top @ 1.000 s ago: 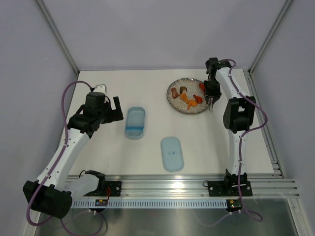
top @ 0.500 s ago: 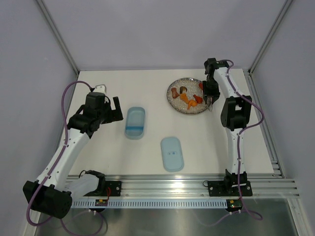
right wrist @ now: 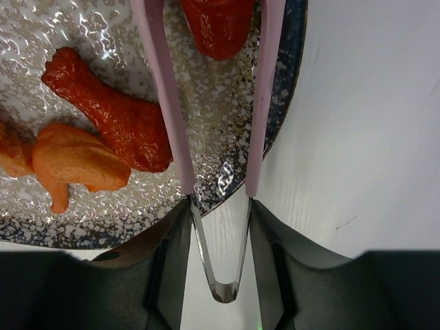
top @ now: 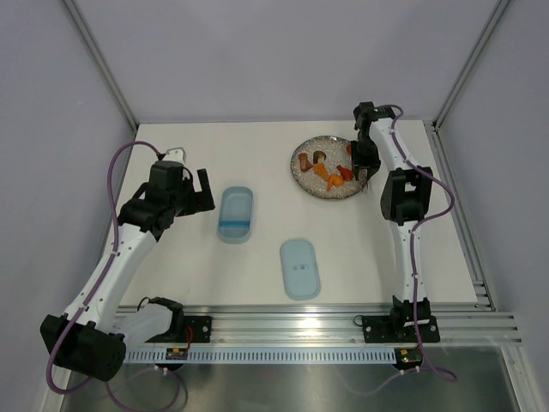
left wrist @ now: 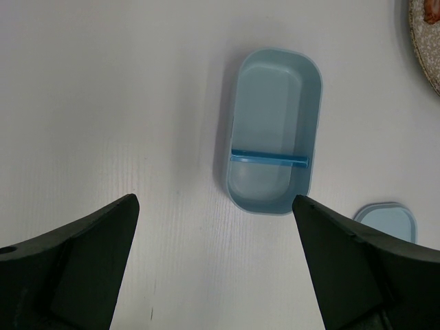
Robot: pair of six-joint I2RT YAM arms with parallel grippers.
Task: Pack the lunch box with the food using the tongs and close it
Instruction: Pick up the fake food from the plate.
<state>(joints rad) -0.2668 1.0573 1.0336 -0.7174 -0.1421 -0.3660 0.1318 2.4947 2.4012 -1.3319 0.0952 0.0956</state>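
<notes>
Pale-blue lunch box [top: 235,215] is seen empty beside the wide-spread, empty left gripper [top: 204,190], its lid [top: 300,268] laid well apart. All food [top: 330,172] lies unpacked on the plate [top: 304,182], where tongs [right wrist: 165,103] clasped in the right gripper [top: 365,165] are set astride a red piece [right wrist: 220,27].

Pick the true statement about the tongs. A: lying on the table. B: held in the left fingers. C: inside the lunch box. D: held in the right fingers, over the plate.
D: the right fingers clamp the tongs by the hinge end, arms over the plate, straddling a red food piece.
</notes>
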